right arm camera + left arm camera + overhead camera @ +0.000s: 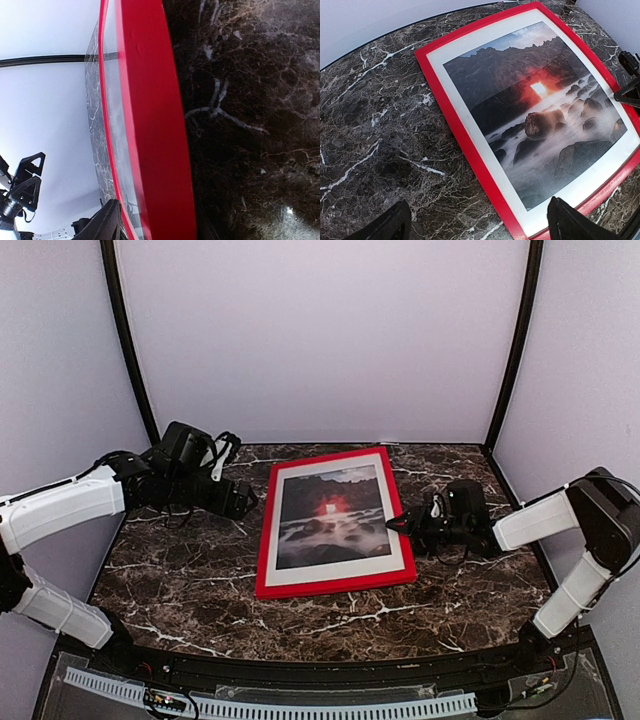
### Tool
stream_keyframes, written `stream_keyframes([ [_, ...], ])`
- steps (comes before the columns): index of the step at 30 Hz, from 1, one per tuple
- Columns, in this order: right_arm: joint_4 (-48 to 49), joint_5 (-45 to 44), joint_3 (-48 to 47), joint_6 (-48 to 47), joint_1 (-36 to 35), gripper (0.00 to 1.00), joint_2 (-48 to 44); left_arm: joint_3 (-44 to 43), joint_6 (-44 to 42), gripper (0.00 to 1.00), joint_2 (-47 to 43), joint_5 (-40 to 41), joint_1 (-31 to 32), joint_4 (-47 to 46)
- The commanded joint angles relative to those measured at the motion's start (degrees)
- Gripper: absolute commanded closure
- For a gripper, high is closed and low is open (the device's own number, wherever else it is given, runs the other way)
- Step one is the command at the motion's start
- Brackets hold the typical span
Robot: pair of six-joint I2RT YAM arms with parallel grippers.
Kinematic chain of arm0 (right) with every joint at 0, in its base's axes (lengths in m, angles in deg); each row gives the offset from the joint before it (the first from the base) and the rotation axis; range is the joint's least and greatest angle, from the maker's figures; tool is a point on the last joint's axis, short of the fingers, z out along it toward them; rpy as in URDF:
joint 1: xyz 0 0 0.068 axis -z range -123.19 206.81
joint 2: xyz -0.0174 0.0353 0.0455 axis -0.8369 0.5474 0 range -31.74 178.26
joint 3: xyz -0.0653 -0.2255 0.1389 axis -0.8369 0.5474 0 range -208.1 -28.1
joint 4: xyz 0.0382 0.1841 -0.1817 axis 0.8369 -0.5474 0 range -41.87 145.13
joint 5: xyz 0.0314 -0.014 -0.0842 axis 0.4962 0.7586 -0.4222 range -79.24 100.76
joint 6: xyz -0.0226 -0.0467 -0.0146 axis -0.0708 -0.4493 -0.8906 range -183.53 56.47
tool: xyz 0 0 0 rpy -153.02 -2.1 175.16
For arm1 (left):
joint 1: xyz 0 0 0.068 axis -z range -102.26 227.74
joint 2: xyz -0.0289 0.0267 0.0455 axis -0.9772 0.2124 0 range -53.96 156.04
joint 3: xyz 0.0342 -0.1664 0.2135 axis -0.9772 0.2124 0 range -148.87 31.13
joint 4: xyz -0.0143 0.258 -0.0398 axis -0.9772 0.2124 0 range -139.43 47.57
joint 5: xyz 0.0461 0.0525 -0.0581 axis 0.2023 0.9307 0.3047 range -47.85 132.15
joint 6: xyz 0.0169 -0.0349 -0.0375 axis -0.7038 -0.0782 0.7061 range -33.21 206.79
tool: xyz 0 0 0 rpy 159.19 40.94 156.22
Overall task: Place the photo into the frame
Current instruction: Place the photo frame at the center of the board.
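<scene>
The photo [330,515] lies in the frame [335,586] on the marble worktop [180,580]. The left hand [246,499] is spread wide nearby. The right hand [395,525] is at the frame's edge, its spread unclear.

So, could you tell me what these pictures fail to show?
- Right fingers: cut off by right wrist view's bottom edge, tiny from above; gap unclear.
- Thin red rectangular picture frame: back hidden against the marble table.
- Dark landscape photo: a grazing sliver in right wrist view.

lab booth, white walls [320,340], marble tabletop [180,580]
</scene>
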State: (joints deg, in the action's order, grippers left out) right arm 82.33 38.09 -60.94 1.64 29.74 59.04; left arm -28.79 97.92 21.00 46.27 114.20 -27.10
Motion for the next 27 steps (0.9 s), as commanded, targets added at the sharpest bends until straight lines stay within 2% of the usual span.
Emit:
stream_keyframes([
  [1,1.1,-0.6,0.0,-3.3,-0.2,0.49,-1.0,1.2,1.0,0.02,-2.3,0.7,-0.4,-1.0],
  [12,-16.4,-6.8,-0.5,-14.2,0.1,0.4,-5.2,2.8,1.0,0.01,-4.2,3.3,-0.3,-1.4],
  [16,-26.2,-12.3,-3.6,-20.8,0.1,0.35,-8.4,3.0,0.9,0.01,-5.3,4.7,-0.6,-1.4],
  [24,-46.8,-30.4,-14.1,-38.2,0.1,0.16,-17.1,5.4,2.7,0.01,-7.7,7.4,-2.8,-3.1],
  [26,-49.4,-34.5,-15.8,-41.1,0.1,0.04,-19.2,6.3,3.2,0.01,-8.6,8.0,-3.7,-3.9],
  [27,-50.2,-36.2,-16.4,-42.2,0.1,0.02,-20.1,6.6,3.7,0.01,-9.0,8.0,-4.1,-4.2],
])
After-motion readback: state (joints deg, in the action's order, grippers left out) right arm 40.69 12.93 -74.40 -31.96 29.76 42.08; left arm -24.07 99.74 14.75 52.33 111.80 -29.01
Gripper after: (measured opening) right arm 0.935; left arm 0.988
